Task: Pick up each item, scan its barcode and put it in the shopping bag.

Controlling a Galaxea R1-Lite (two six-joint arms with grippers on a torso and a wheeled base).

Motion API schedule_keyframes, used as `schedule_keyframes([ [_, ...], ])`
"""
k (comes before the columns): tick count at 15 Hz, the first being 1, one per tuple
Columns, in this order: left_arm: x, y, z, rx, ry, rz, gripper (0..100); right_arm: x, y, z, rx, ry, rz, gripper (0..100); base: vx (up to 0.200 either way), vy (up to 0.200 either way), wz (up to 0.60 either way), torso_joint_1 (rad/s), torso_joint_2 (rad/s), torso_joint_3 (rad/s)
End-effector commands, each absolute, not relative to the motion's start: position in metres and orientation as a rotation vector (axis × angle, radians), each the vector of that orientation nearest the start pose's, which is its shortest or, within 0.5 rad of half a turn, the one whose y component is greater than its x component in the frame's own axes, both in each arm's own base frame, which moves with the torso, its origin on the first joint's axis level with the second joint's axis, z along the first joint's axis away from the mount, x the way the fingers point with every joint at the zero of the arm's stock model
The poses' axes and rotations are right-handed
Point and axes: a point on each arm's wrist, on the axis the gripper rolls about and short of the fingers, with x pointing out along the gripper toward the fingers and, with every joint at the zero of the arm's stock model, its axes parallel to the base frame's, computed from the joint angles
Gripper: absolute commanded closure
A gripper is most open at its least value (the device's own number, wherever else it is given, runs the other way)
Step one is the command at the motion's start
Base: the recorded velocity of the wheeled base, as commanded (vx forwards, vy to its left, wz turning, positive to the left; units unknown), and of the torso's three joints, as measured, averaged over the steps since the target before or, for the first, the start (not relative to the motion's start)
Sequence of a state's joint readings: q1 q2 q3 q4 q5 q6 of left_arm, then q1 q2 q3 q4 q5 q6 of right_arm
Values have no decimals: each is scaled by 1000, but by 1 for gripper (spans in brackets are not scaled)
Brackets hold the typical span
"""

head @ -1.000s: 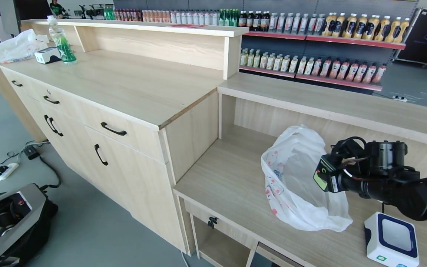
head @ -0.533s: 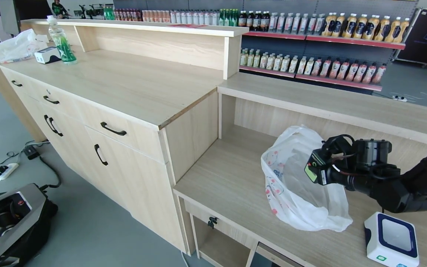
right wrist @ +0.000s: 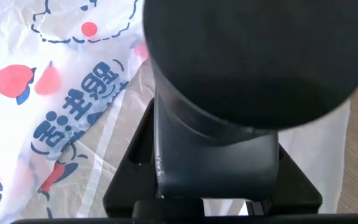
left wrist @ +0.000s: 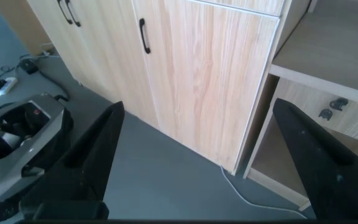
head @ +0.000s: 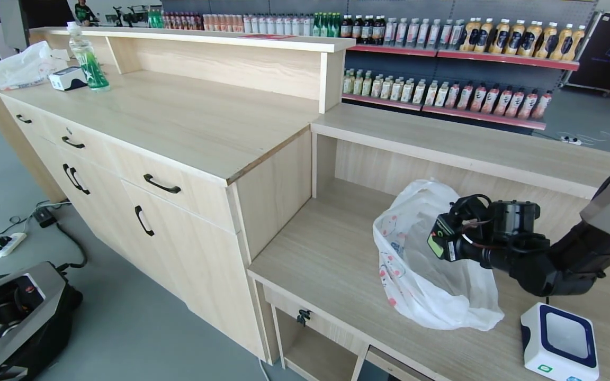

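**Right arm at the bag, item in grip**

Your right gripper [right wrist: 211, 190] is over the bag [head: 427, 286]. Its fingers are closed on a dark item [right wrist: 213, 140] with a round black top. The bag's white film, printed in red and blue, lies just beneath it. In the head view the right arm comes in from the right and its end overlaps the bag's upper side. You cannot tell whether the item touches the film.

Your left gripper [left wrist: 197, 168] is held high in front of the cabinet [left wrist: 210, 68], fingers wide apart, over the grey floor [head: 125, 328].

Surface:
- The bag lies slumped on the low counter [head: 321, 254], which is light wood, close to the front edge.
- The scanner [head: 559, 341] is white with a dark-framed window. It sits to the bag's right, near it but apart, at the front edge.

Room:
- The high counter [head: 178, 121] stands to the left, in the same wood, with black handles on its drawers and doors.
- At its far end, close together, are a far bag [head: 16, 69], a small far scanner [head: 66, 78] and an upright green bottle [head: 89, 61].
- Behind the counters, red-edged shelves [head: 442, 53] carry rows of bottles.
- A power strip [head: 11, 244] and cables lie on the floor at the left
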State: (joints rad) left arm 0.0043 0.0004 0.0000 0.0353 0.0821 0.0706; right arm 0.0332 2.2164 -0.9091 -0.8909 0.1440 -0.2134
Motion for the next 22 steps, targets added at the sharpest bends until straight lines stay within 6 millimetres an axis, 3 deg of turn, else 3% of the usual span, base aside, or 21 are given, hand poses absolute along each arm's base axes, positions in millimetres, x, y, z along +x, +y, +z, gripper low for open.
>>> schedule_keyframes([
  [1, -23, 2, 72, 72, 38, 86, 0, 396, 17, 41, -185, 410, 225, 100, 0, 0, 0, 0, 0, 0],
  [13, -23, 2, 72, 72, 38, 86, 0, 397, 18, 20, -180, 442, 271, 100, 0, 0, 0, 0, 0, 0],
  [14, -23, 2, 72, 72, 38, 86, 0, 396, 18, 19, -179, 449, 271, 0, 0, 0, 0, 0, 0, 0],
  [17, -23, 2, 72, 72, 38, 86, 0, 393, 18, 25, -170, 438, 289, 0, 0, 0, 0, 0, 0, 0],
  [20, -23, 2, 72, 72, 38, 86, 0, 380, 19, 54, -161, 381, 349, 0, 0, 0, 0, 0, 0, 0],
  [22, -23, 2, 72, 72, 38, 86, 0, 350, 22, 97, -193, 308, 366, 0, 0, 0, 0, 0, 0, 0],
])
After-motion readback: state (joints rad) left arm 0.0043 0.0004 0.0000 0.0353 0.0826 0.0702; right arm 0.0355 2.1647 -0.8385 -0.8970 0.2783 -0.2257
